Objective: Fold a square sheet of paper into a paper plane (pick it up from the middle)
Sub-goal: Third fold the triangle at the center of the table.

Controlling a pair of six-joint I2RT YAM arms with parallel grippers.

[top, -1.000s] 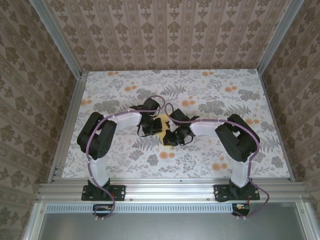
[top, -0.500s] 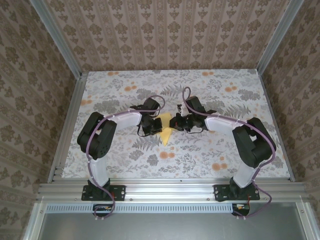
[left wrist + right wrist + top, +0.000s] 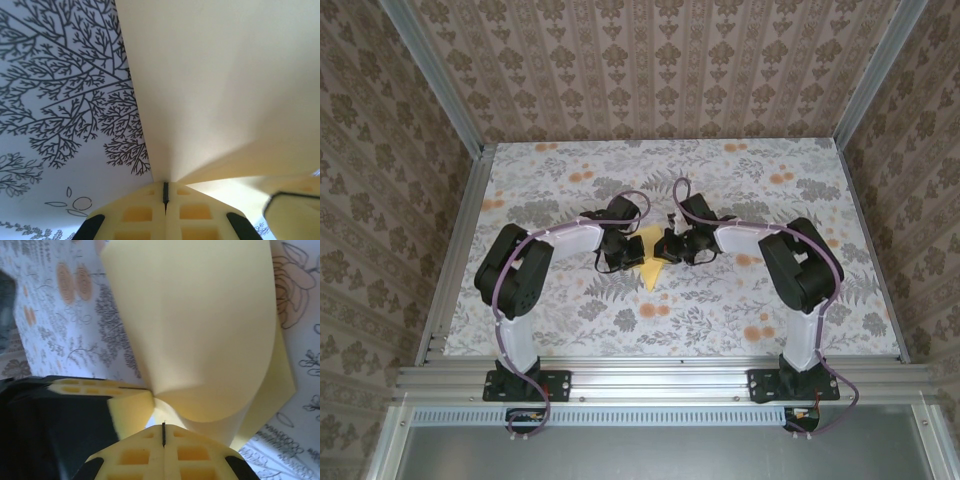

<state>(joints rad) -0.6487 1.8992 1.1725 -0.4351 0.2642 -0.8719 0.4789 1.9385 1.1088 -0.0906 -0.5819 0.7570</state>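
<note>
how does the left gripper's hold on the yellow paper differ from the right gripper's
The left gripper pinches the sheet of paper from its left side, the right gripper from its right. Ahead of the left gripper the paper spreads nearly flat; ahead of the right gripper it curls into a rounded fold. Both are shut on it.

Robot lab test cell, not a lived-in room. Open box built from bare aluminium extrusion frame (image 3: 432,70), with damask wallpaper (image 3: 650,70) stuck on the panels as a backdrop. The surface (image 3: 740,300) is a printed floral sheet in grey and orange, fitted edge to edge inside the frame. Left arm (image 3: 515,275) and right arm (image 3: 798,270), both black and white, are bolted side by side to the front rail (image 3: 660,378). Purple cables (image 3: 503,335) run loose along the arms down to the bases. Slotted cable duct (image 3: 660,413) and a plain grey panel (image 3: 660,455) sit in front of the rail.
</note>
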